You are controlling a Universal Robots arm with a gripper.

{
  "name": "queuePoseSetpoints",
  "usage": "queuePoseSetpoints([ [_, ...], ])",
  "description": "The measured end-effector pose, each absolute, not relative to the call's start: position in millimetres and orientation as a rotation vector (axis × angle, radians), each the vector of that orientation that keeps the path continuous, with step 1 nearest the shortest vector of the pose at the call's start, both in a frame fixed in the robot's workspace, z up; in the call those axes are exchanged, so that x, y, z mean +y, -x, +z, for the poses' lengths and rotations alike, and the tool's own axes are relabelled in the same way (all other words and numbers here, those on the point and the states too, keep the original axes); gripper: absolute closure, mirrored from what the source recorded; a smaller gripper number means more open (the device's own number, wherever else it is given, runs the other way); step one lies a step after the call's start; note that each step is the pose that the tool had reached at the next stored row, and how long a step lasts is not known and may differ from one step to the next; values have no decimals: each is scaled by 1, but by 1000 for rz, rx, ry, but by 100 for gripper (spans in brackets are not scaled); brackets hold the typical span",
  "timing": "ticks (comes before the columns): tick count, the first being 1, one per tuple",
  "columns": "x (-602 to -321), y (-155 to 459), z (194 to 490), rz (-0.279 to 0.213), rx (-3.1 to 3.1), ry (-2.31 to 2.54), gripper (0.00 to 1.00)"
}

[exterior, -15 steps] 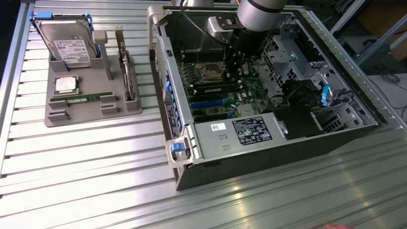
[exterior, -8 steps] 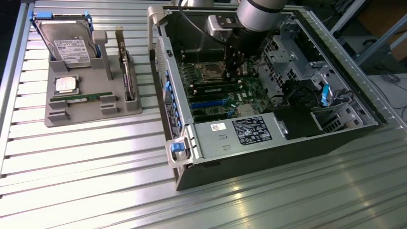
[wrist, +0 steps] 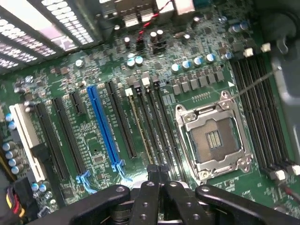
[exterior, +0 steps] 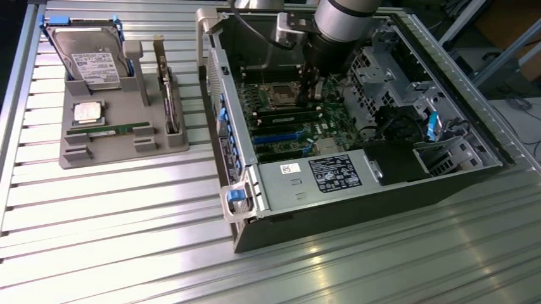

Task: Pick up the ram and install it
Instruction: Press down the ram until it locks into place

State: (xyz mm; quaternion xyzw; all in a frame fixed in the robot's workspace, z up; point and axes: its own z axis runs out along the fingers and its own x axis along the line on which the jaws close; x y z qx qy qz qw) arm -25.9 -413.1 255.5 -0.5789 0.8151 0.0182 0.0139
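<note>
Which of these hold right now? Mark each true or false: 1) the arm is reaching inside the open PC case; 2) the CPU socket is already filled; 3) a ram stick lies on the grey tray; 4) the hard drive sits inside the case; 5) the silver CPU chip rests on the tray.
1) True: the arm reaches down into the PC case, over the motherboard.
2) False: the CPU socket is empty, its contacts bare.
3) True: a ram stick lies on the tray.
4) False: the hard drive stands on the tray.
5) True: the CPU chip rests there.
</note>
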Motion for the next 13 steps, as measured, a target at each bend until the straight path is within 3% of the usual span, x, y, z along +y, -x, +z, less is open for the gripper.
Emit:
queuePoseSetpoints([
  [13,-413,26,254,47,2838,1263,89],
])
